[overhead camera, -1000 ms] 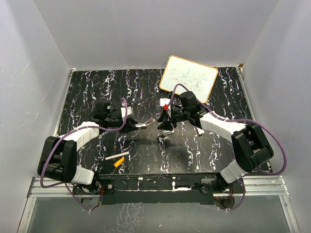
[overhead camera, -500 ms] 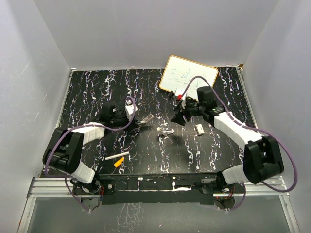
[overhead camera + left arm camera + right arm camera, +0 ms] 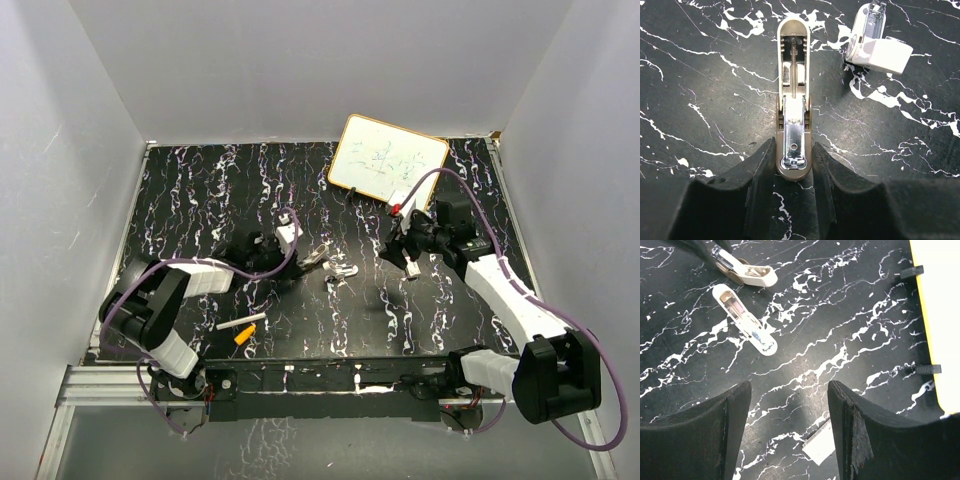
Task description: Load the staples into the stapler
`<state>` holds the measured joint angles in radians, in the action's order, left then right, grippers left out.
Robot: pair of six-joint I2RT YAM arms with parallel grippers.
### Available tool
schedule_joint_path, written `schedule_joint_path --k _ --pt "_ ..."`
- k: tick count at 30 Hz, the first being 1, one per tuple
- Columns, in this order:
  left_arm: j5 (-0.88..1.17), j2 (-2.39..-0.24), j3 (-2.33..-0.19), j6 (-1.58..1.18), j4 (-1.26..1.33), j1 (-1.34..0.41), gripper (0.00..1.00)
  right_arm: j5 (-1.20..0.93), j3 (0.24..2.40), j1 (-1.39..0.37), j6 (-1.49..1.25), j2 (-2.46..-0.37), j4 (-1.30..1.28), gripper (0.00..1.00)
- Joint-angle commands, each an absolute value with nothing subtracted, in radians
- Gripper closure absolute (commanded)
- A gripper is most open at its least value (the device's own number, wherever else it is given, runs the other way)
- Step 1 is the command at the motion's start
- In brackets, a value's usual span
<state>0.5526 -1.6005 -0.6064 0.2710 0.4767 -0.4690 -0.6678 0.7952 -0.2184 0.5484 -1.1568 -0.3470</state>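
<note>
The stapler [image 3: 793, 100] lies opened out on the black marbled table, its metal rail and spring facing up. My left gripper [image 3: 793, 146] is shut on its rounded near end; in the top view they are at centre [image 3: 316, 255]. A second white and metal stapler part [image 3: 874, 44] lies loose just right of it [image 3: 744, 324]. A small white strip of staples [image 3: 821, 444] rests flat on the table. My right gripper [image 3: 789, 387] stands open above it, with the strip near its right finger and nothing held; in the top view it hovers at right of centre [image 3: 406, 258].
A yellow-framed whiteboard [image 3: 387, 162] leans at the back right, close behind my right arm. A white stick [image 3: 241, 324] and an orange piece [image 3: 244, 336] lie near the front left. Grey walls close in both sides and the back.
My right gripper opened, left the loose stapler part on the table and drew back right over the staples. My left gripper moved right toward the centre, stapler still gripped.
</note>
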Motion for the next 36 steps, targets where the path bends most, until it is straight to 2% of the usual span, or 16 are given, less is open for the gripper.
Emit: schedule_joint_path --k 1,10,14,19,27,31,36 --pt "0.514 -1.609 -0.584 0.238 0.508 -0.5 0.86 -0.681 0.795 -0.175 0.553 -1.114 -0.329 0.35" --pt "0.513 -1.607 -0.554 0.248 0.487 -0.512 0.58 -0.69 0.795 -0.13 0.546 -1.123 -0.324 0.34" --pt "0.573 -1.606 -0.543 0.261 0.483 -0.511 0.45 -0.666 0.805 -0.12 0.545 -1.132 -0.331 0.33" --pt "0.652 -1.593 -0.527 0.272 0.471 -0.512 0.41 -0.582 0.82 -0.114 0.542 -1.152 -0.344 0.31" --pt "0.825 -1.547 -0.534 0.358 0.37 -0.512 0.4 -0.291 0.85 -0.106 0.529 -1.241 -0.431 0.28" --pt "0.847 -1.501 -0.527 0.395 0.341 -0.508 0.39 -0.215 0.841 -0.106 0.531 -1.274 -0.475 0.19" --pt "0.837 -1.472 -0.608 0.403 0.218 -0.502 0.36 -0.221 0.835 -0.106 0.527 -1.319 -0.483 0.16"
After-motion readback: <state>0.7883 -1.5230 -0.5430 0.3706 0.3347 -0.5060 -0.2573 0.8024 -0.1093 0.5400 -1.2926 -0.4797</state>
